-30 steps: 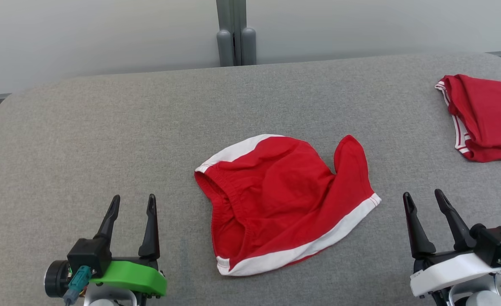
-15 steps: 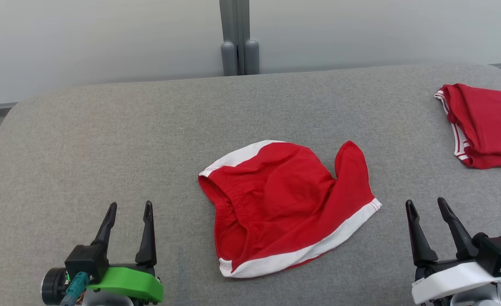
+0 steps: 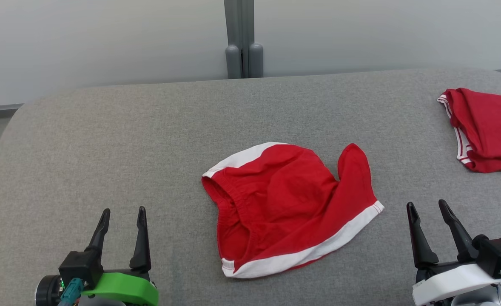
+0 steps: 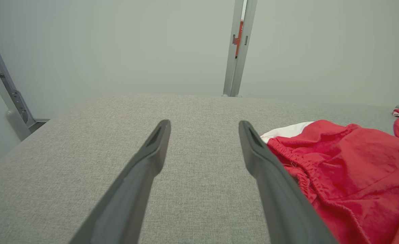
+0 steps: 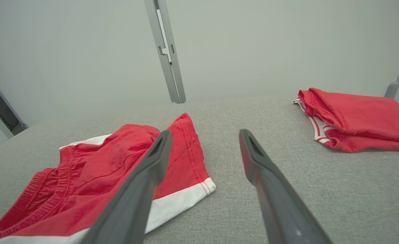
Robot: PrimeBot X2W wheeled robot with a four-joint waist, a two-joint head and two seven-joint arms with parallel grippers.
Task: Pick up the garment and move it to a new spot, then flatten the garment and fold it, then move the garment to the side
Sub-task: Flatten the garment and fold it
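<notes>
Both hovering empty, jaws spread wide: left gripper (image 3: 123, 210) at 7 o'clock, right gripper (image 3: 426, 204) at 4 o'clock. Garment (image 3: 288, 208) lying crumpled at centre of table (image 3: 106, 140). Advising: pinching opposite edges, lifting evenly, avoiding bunching.

**Red, white and grey**

The garment (image 3: 284, 204) in the centre is bright red, with broad white bands along its edges. At 2 o'clock, a folded cloth (image 3: 488, 127) is the same red, with thin red-and-white stripes. The padded surface (image 3: 106, 140) is speckled grey. The left gripper (image 3: 123, 210) has black fingers on a green mount, and the right gripper (image 3: 427, 204) has black fingers on a white one.
</notes>
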